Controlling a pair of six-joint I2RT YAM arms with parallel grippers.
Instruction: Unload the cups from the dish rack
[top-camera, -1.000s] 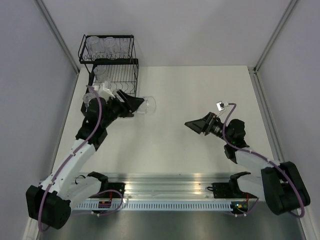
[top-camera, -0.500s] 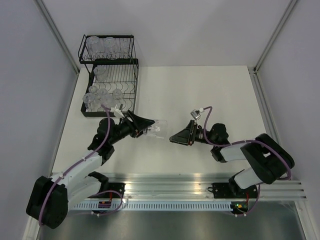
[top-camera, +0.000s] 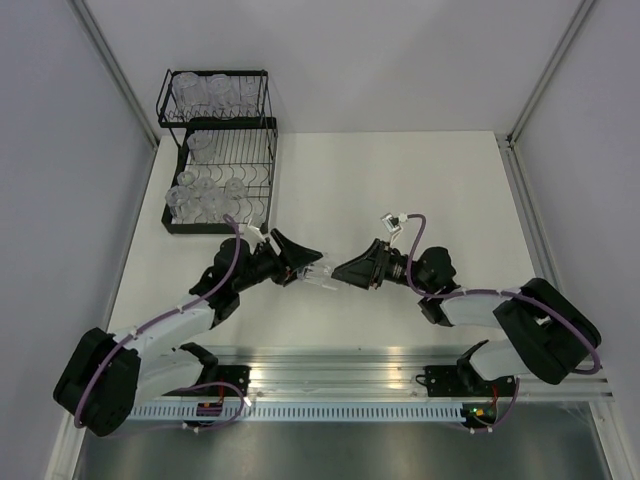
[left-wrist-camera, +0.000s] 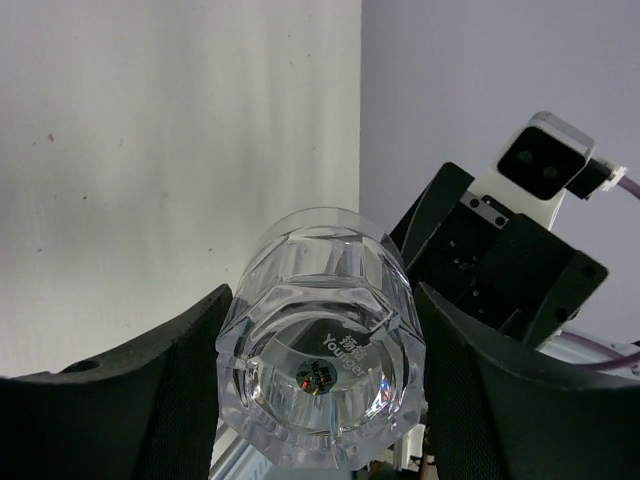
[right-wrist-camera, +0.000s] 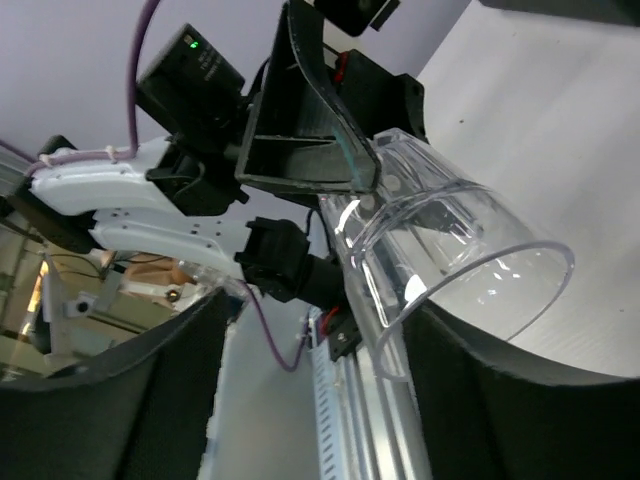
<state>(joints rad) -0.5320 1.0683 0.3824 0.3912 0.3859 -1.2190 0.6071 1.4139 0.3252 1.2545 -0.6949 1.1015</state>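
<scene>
My left gripper (top-camera: 303, 264) is shut on a clear cup (top-camera: 321, 276) and holds it sideways above the table's near middle. In the left wrist view the cup's base (left-wrist-camera: 320, 375) sits between the two black fingers (left-wrist-camera: 150, 400). My right gripper (top-camera: 350, 272) is open, and its jaws stand on either side of the cup's open rim (right-wrist-camera: 470, 290). I cannot tell if they touch it. The black wire dish rack (top-camera: 268, 150) stands at the far left. It holds several more clear cups on its upper tier (top-camera: 210, 92) and in its front slots (top-camera: 205, 197).
The white table (top-camera: 400, 190) is walled by grey panels on the left, back and right. A metal rail (top-camera: 330, 365) with the arm bases runs along the near edge. The right wrist's camera block (left-wrist-camera: 545, 165) shows just behind the held cup.
My left gripper has carried the cup from beside the rack toward the near middle. My right gripper has moved left to meet it and now brackets the cup's rim.
</scene>
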